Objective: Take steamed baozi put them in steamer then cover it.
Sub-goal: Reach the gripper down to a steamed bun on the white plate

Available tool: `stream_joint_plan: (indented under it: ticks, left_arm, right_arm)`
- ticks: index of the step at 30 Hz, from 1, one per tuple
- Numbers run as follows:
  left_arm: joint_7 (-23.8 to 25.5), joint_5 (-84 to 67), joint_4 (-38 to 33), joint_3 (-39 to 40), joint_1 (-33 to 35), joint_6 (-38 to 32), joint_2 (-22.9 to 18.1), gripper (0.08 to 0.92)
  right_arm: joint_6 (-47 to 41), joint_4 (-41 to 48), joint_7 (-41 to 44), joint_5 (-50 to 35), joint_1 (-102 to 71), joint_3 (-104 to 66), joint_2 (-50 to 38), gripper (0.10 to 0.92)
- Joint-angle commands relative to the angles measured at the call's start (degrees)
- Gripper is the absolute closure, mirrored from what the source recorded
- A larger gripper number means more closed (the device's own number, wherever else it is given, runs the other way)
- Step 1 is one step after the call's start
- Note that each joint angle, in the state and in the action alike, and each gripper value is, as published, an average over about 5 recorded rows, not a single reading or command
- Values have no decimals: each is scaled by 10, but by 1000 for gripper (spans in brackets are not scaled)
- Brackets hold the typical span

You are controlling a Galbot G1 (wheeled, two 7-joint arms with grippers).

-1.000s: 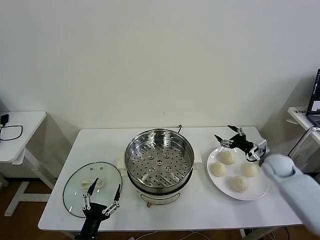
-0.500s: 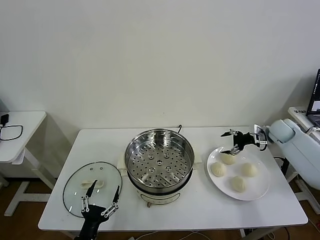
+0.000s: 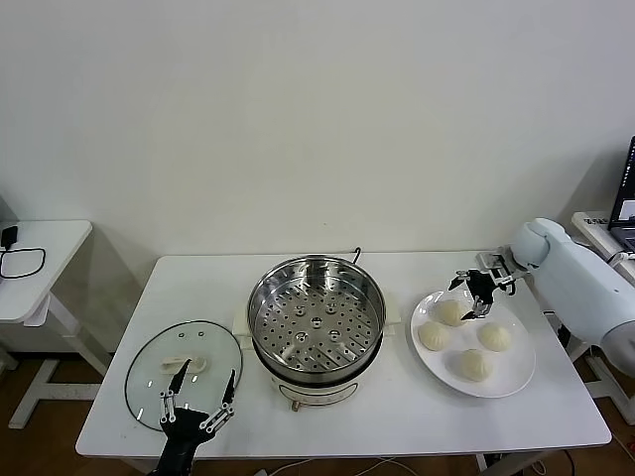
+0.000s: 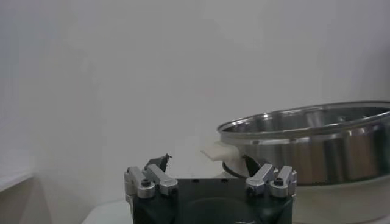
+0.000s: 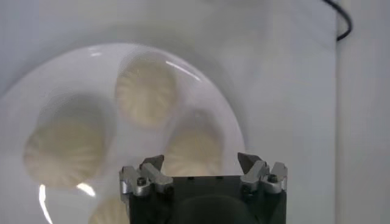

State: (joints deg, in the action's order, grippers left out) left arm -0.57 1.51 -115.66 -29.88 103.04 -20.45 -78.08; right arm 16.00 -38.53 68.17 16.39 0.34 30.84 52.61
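Observation:
Four cream-white pleated baozi lie on a white plate (image 3: pixel 513 374) to the right of the steamer: a far one (image 3: pixel 448 312), a left one (image 3: pixel 433 336), a right one (image 3: pixel 494 336) and a near one (image 3: pixel 474 365). My right gripper (image 3: pixel 480 289) is open and hovers just above the plate's far edge, beside the far baozi. In the right wrist view its open fingers (image 5: pixel 201 162) straddle one baozi (image 5: pixel 195 146) from above. The steel steamer (image 3: pixel 316 317) stands open and holds nothing on its perforated tray. The glass cover (image 3: pixel 184 372) lies flat at the front left. My left gripper (image 3: pixel 199 400) is open over the cover's near edge.
A small white side table (image 3: pixel 40 260) with a black cable stands to the left. Another table with a laptop (image 3: pixel 625 203) stands at the right edge. The steamer's cord (image 3: pixel 355 255) runs off behind it. The left wrist view shows the steamer's wall (image 4: pixel 317 146) close ahead.
My right arm has swung from the front right round to the right side. Its gripper has stayed over the plate's far edge and now points down by the far baozi. The left gripper has barely moved.

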Motion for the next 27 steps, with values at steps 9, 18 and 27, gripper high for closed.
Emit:
stream_joint_plan:
  ticks: [9, 18, 27]
  left_arm:
    - [-3, 0, 7, -1, -5, -1, 0, 177]
    - [-7, 0, 6, -3, -6, -1, 0, 177]
    - [-10, 0, 3, -2, -8, 0, 0, 177]
  right_arm:
    - [10, 52, -6, 57, -7, -9, 38, 209]
    - [15, 40, -8, 42, -5, -10, 34, 292]
    - [49, -88, 17, -47, 74, 65, -26, 321]
